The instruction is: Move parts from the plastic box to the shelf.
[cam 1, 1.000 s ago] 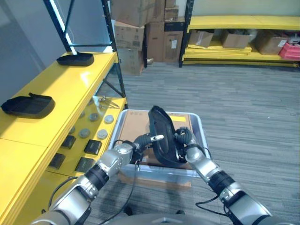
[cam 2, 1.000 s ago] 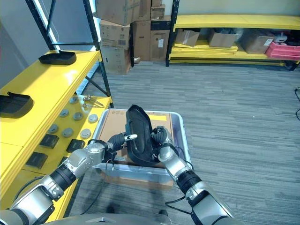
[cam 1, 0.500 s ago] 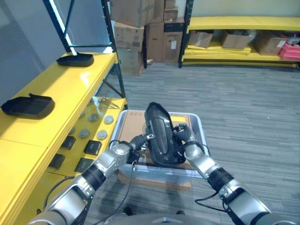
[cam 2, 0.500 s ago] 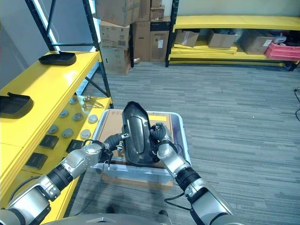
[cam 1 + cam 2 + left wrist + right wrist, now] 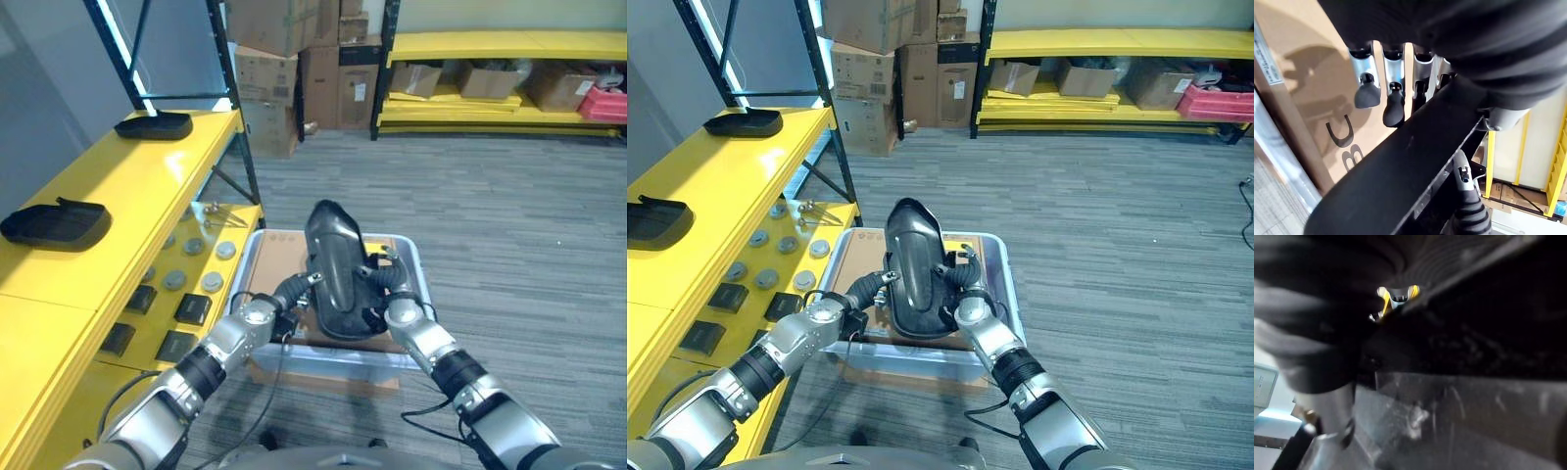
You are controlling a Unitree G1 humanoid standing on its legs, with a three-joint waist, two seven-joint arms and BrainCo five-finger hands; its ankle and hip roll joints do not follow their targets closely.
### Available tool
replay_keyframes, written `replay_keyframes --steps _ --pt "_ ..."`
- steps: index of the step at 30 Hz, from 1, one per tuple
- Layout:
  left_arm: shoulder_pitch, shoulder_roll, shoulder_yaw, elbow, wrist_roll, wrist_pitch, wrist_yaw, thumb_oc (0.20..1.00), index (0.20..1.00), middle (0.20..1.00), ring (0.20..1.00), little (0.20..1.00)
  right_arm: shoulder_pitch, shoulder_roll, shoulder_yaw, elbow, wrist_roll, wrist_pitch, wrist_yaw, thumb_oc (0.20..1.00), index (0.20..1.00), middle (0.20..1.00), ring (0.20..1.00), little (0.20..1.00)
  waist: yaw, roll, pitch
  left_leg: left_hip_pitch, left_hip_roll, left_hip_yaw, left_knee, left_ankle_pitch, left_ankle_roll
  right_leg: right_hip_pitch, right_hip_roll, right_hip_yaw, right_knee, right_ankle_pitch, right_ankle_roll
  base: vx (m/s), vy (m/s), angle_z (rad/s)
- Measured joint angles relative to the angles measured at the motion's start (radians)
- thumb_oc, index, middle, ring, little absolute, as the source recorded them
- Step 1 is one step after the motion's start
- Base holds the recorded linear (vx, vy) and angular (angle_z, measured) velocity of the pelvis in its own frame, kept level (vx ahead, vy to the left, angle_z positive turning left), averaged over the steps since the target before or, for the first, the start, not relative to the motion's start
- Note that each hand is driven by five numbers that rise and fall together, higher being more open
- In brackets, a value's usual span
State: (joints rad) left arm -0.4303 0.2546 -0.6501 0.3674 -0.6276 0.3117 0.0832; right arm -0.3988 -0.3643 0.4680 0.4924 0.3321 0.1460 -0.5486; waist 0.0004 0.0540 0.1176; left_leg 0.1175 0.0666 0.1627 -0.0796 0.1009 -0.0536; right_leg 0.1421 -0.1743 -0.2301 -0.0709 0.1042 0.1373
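A long black moulded part (image 5: 333, 269) stands nearly upright above the clear plastic box (image 5: 415, 275), held between both hands. My left hand (image 5: 257, 315) grips its left edge; in the left wrist view the part (image 5: 1400, 171) runs between the fingers (image 5: 1367, 93) and the thumb (image 5: 1469, 210). My right hand (image 5: 394, 302) is opening at the part's right edge. The yellow shelf (image 5: 127, 186) runs along the left and carries two similar black parts, one near (image 5: 57, 223) and one far (image 5: 155, 125).
A brown cardboard carton (image 5: 274, 269) lies in the box. The lower yellow shelf level holds grey discs (image 5: 211, 281) and small black blocks (image 5: 193, 308). A black shelf upright (image 5: 235, 108) stands close behind the box. Cardboard boxes (image 5: 294, 59) are stacked at the back, with grey carpet on the right.
Both hands have turned the black part more upright, with its broad face toward the camera.
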Motion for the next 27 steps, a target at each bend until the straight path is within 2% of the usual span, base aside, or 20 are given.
replay_keyframes --steps 6,8,13,16,21,27 --pt "0.019 0.000 0.043 -0.009 0.001 -0.014 0.018 0.200 0.200 0.200 0.200 0.200 0.026 0.002 -0.052 -0.025 0.063 -0.028 -0.001 1.000 1.000 1.000 1.000 1.000 0.000 0.000 0.015 0.004 0.000 0.000 0.000 -0.001 0.000 0.004 0.000 0.001 0.000 -0.001 0.000 0.00 0.000 0.00" --pt "0.082 0.004 0.118 -0.033 0.003 -0.021 0.035 0.200 0.200 0.200 0.200 0.200 0.105 -0.012 -0.122 -0.076 0.060 -0.052 -0.008 1.000 1.000 1.000 1.000 1.000 -0.003 -0.002 0.018 0.005 0.000 0.002 0.000 -0.006 0.000 0.004 0.000 0.003 -0.002 -0.001 -0.001 0.00 0.000 0.00" --pt "0.120 0.033 0.237 -0.045 0.005 -0.066 0.051 0.200 0.200 0.200 0.200 0.200 0.242 -0.065 -0.245 -0.068 0.058 -0.051 -0.027 1.000 1.000 1.000 1.000 1.000 -0.002 -0.006 0.040 0.004 0.000 0.004 0.000 -0.007 -0.001 0.004 0.001 0.003 -0.004 -0.001 -0.001 0.00 0.000 0.00" --pt "0.162 0.074 0.301 -0.057 0.023 -0.089 0.067 0.200 0.200 0.200 0.200 0.200 0.350 -0.074 -0.299 -0.002 0.065 -0.040 -0.023 1.000 1.000 1.000 1.000 1.000 -0.021 -0.014 0.049 0.004 0.000 0.010 -0.006 -0.011 -0.002 0.002 0.002 0.010 -0.009 0.000 -0.001 -0.03 0.010 -0.08" --pt "0.267 0.087 0.400 -0.116 0.023 -0.142 0.069 0.200 0.200 0.200 0.200 0.200 0.448 -0.039 -0.374 0.087 0.073 -0.022 0.004 1.000 1.000 1.000 1.000 1.000 -0.032 -0.023 0.059 0.005 0.002 0.025 -0.006 -0.016 -0.003 -0.005 0.002 0.023 -0.010 -0.001 -0.001 -0.03 0.009 -0.08" --pt "0.340 0.135 0.516 -0.245 0.024 -0.201 0.076 0.200 0.200 0.200 0.200 0.200 0.557 -0.004 -0.416 0.301 0.068 -0.020 0.069 1.000 1.000 1.000 1.000 1.000 -0.013 -0.021 0.065 -0.002 0.000 0.024 -0.006 -0.022 0.002 -0.010 0.001 0.024 -0.010 -0.006 0.005 0.00 0.002 -0.01"
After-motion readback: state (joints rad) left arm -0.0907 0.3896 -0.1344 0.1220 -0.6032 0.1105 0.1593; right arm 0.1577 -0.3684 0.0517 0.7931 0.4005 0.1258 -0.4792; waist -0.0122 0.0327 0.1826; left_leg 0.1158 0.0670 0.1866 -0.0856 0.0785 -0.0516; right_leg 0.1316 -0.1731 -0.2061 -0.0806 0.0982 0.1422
